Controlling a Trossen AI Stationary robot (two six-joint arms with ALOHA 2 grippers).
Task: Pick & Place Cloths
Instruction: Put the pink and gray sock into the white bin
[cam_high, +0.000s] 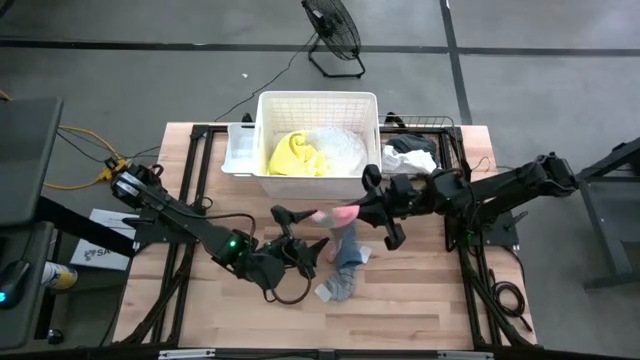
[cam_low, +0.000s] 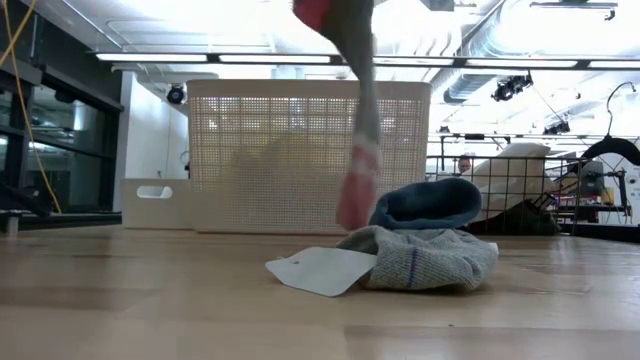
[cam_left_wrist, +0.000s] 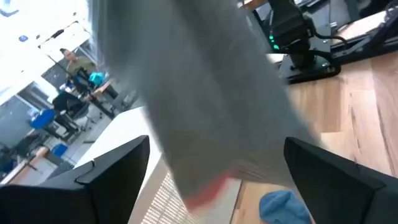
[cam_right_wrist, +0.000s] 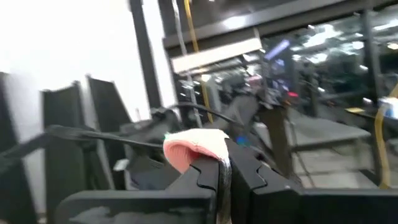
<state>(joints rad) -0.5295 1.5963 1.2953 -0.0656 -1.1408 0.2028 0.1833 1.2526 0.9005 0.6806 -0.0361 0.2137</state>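
Low view — sock top cut off

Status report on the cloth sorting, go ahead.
Right claw shut on pink-toed grey sock, hanging above table. Left claw open beside it. Blue-grey cloth and grey sock on table. Basket path unobstructed.

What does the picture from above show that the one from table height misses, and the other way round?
Only the high view shows both arms: the right gripper, shut on a grey-and-pink sock, and the open left gripper beside it. It also shows a yellow cloth inside the white basket and a floor fan.

Only the low view shows the lit ceiling of the room behind.

Both show the basket, the hanging sock, the blue sock and the wooden table.
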